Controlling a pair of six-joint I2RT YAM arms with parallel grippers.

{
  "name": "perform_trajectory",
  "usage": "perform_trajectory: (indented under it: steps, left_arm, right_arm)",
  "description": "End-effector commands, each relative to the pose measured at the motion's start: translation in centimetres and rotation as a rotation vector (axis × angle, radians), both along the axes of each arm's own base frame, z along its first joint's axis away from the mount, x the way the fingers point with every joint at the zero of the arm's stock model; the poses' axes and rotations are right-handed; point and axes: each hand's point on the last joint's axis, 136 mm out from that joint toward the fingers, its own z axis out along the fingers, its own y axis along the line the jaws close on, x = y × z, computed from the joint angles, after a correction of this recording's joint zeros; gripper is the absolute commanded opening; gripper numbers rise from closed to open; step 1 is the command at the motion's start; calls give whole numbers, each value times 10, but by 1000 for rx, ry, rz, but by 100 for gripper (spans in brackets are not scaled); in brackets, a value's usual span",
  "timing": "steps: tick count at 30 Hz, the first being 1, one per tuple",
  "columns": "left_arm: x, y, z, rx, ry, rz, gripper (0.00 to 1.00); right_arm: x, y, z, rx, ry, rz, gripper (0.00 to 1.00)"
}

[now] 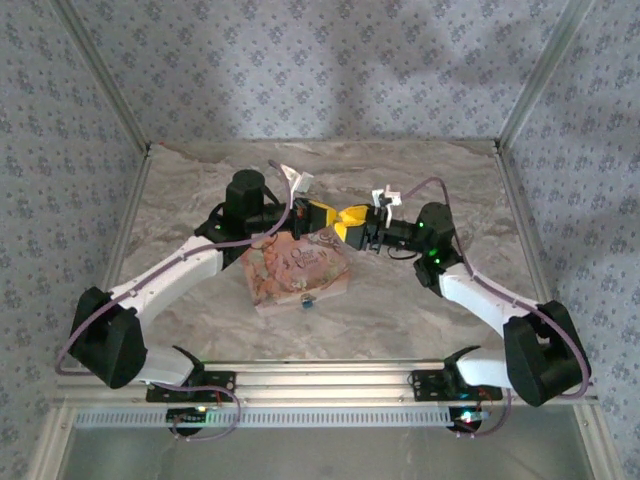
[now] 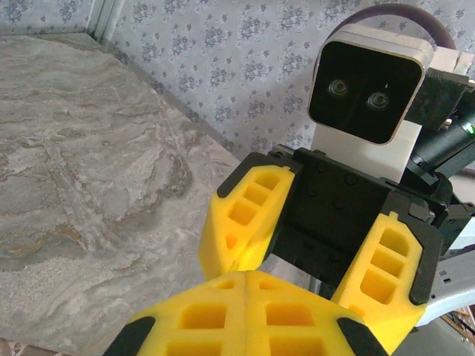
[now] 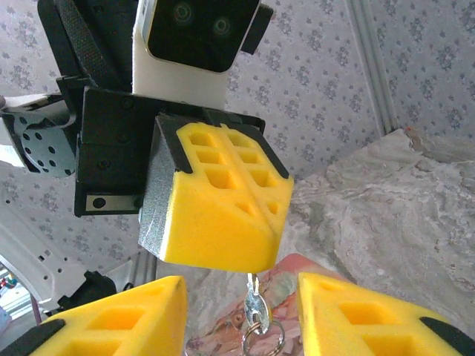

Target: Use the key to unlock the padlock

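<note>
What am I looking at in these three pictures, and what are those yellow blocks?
This is a robot: a left arm and a right arm bolted to a marble-patterned table. One picture looks down from above; the other two come from a camera on each wrist. The yellow blocks are fingers, two per arm. The left gripper is shut on a key, whose ring dangles below. The right gripper faces it, open and holding nothing. A floral pouch lies on the table near them.

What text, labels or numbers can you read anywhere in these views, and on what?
None can be read.
On the patterned pouch, any print is too blurred to read.
On the key, any stamp is too small to read.
</note>
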Motion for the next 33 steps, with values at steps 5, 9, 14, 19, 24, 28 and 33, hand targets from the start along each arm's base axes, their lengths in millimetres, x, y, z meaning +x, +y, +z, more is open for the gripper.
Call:
perform_trajectory:
  steps: [5,9,14,19,24,28,33]
  left_arm:
    - [-8,3,17,-31,-71,-21,0]
    - [-7,3,16,-26,-70,-15,0]
    - [-6,3,16,-23,-73,-10,0]
    - [-6,3,16,-21,-73,-9,0]
    - [-6,4,17,-21,-74,-5,0]
    - [1,9,19,-6,-70,50,36]
    - [17,29,24,-2,-12,185,59]
  right_arm:
    - [-3,7,6,-13,-18,43,31]
    - [-4,7,2,-29,-13,47,23]
    - [-3,6,-3,-48,-5,38,10]
    - [-5,5,-4,-56,-6,44,0]
    - [-6,6,-6,-72,-14,45,0]
    - [-2,0,-11,-127,-46,-22,0]
    - [6,-12,-22,-293,-163,-175,0]
